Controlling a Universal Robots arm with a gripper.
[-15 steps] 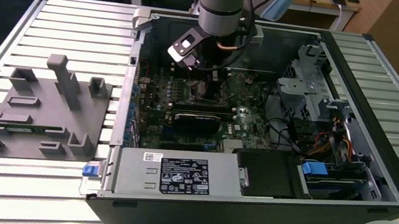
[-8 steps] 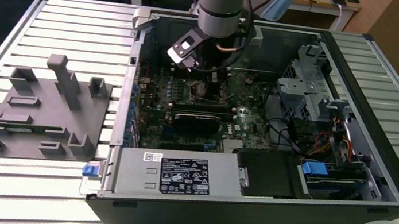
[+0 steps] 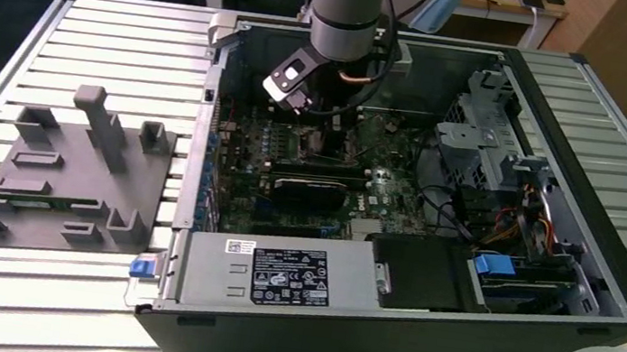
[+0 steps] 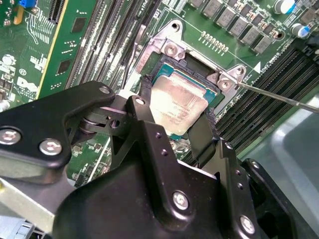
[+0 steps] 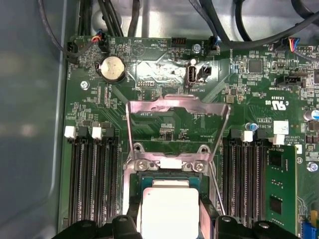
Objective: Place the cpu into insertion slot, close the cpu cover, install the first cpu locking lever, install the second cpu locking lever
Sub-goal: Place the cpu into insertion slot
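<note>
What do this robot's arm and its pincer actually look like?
The arm is a smooth grey tube with a pale blue cap near the top and a black cable running down it. At the wrist sits a small black-and-white block. The pincer is matte black, built from angular plates studded with silver screws, ending in two narrow black fingers.
</note>
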